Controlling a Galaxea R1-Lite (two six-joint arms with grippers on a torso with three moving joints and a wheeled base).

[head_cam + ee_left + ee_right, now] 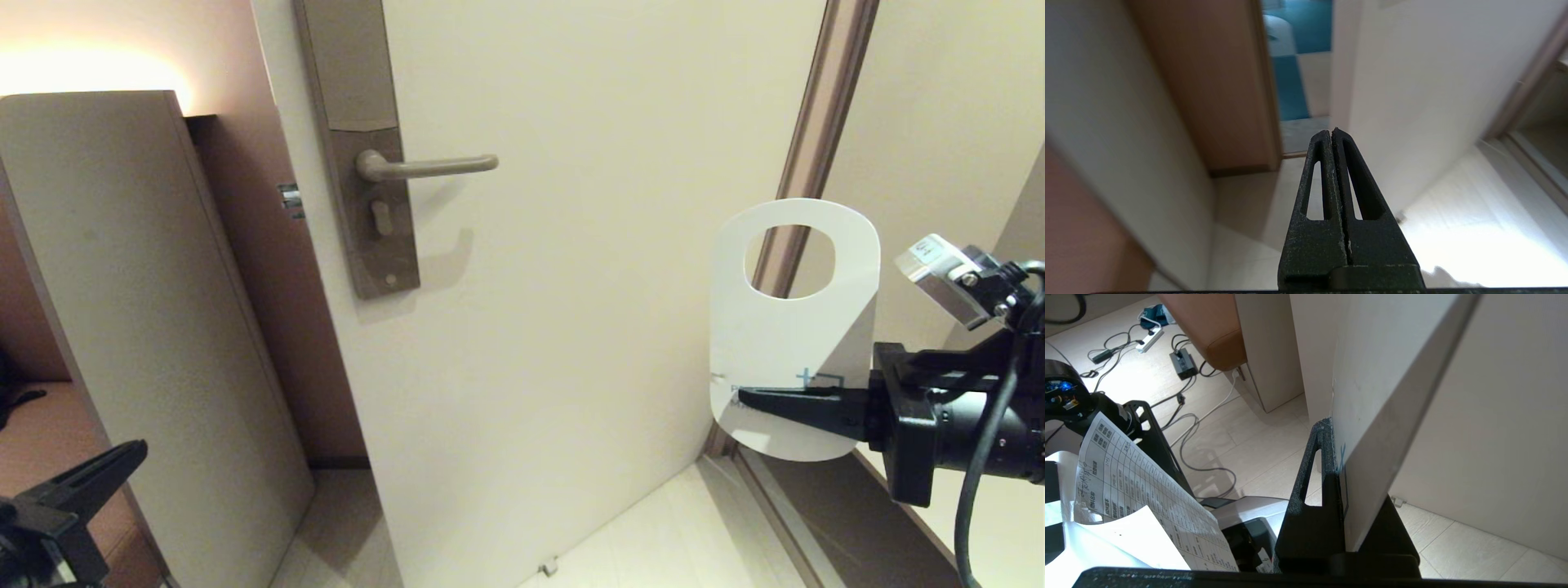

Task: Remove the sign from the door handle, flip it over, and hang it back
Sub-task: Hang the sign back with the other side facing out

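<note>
The sign [784, 327] hangs in the air at the right, upright, its white face toward me and its big round hole on top. My right gripper [747, 398] is shut on its lower part, reaching in from the right. In the right wrist view the sign [1372, 416] stands edge-on between the black fingers [1323, 457]. The door handle [429, 167], a slim grey lever on a tall lock plate [359, 147], is bare, well to the left of and above the sign. My left gripper [1332, 131] is shut and empty, low at the left [135, 449].
The white door [571, 286] fills the middle, its frame [816, 122] at the right behind the sign. A tall beige panel [122, 327] stands at the left. Cables and a power strip [1149, 339] lie on the floor; printed sheets [1135, 490] rest on the robot.
</note>
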